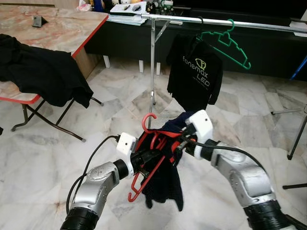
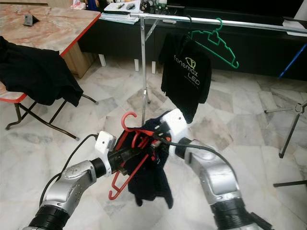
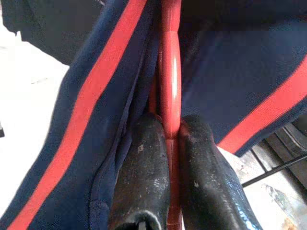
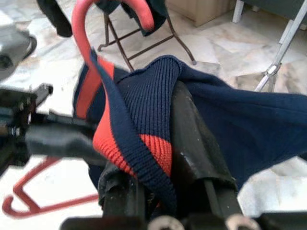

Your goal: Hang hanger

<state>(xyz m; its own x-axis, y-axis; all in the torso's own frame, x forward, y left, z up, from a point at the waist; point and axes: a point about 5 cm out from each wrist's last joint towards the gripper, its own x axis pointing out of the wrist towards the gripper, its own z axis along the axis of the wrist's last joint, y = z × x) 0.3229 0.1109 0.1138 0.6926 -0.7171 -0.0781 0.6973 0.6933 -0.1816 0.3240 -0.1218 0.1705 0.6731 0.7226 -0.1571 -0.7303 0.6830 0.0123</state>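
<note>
Hanger (image 1: 146, 158), red plastic with a navy, red-striped garment (image 1: 165, 184) draped over it, hangs in mid-air between the two arms, in front of the robot and well short of the clothes rail (image 1: 216, 21).

Starting at the left, a counter (image 1: 62, 33) with a marble-patterned top and red edge carries a black garment (image 1: 43, 72) that slumps over its near corner. Closer in, the left claw (image 1: 144, 160) is closed on a thin red bar of the hanger; the left wrist view shows its two black fingers (image 3: 144, 177) pinching that bar from both sides, with striped cloth on either hand. The hanger's hook (image 1: 148, 120) stands up free just above the claws, and its lower end juts down and to the left, bare of cloth.

To the right of it, the right claw (image 1: 184, 139) is clamped on the garment's ribbed collar (image 4: 144, 143), the knit bunched around its fingers.

Beyond, on the rail, hang a black printed shirt (image 1: 194, 76) and an empty green hanger (image 1: 230, 45).

As a judgement: the hanger is light and stiff but smooth, so a thin bar could twist in a pinch; a hold near the base of the hook should steer it best. The garment is soft and limp and could slide off a tilted shoulder, so the frame wants keeping level.
</note>
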